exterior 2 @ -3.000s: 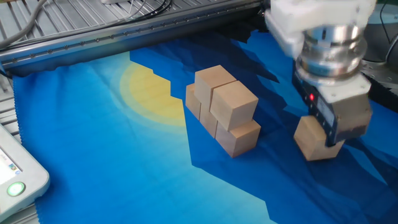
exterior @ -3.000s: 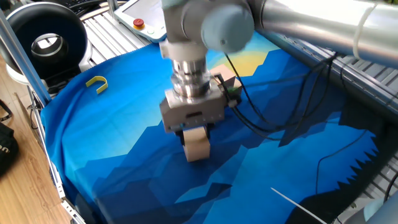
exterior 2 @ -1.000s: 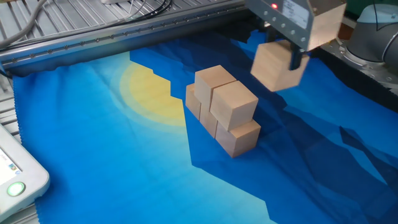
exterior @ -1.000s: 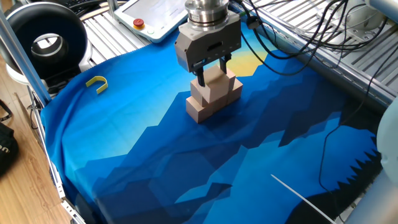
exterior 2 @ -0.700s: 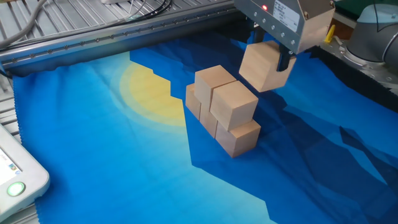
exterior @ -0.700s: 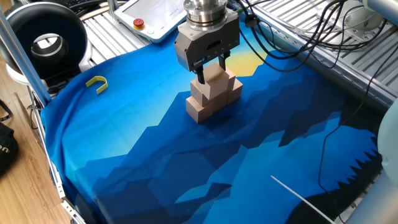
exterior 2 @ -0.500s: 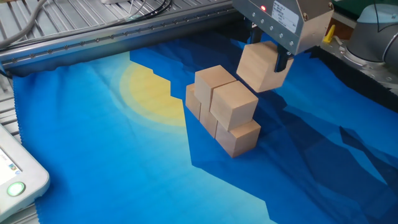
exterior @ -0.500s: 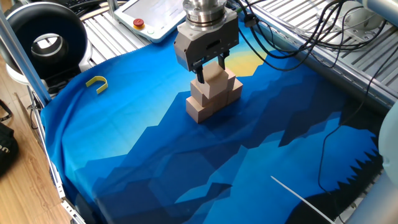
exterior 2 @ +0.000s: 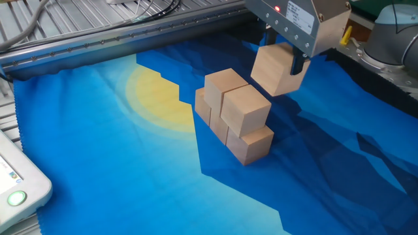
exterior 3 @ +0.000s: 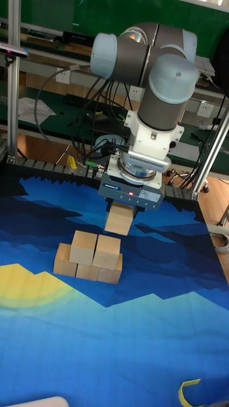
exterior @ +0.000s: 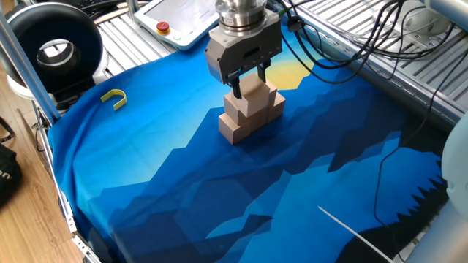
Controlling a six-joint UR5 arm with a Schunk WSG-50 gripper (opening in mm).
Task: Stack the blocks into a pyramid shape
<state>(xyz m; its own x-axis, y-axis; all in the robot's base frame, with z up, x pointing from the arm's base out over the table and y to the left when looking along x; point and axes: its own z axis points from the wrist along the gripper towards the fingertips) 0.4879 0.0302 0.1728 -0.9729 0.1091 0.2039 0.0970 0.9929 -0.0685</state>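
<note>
The stack of blocks [exterior 2: 232, 121] sits on the blue cloth [exterior 2: 130, 183], just beside the yellow sun patch [exterior 2: 157, 98] printed on it. It has a bottom row and two cubes on the second level; the tall fixed view shows three fronts in the bottom row. The sixth block [exterior 2: 277, 68] hangs in the air, clamped between the fingers of the gripper [exterior 3: 119, 219], above the stack and a little off to the side away from the sun patch, not touching any cube.

By my reading, two levels are built and only the cap is left: the held cube must come over the seam between the two upper cubes, go down onto them and be let go.

A small yellow hook [exterior: 114, 97] lies on the cloth well apart from the stack, near the cloth's edge. Beyond the cloth from the stack lie a white control pendant [exterior: 179, 22] with a red button and a black ring-shaped thing [exterior: 55, 47].

The gripper body shows a blue brand logo, a white label with printed writing and a small red light.
</note>
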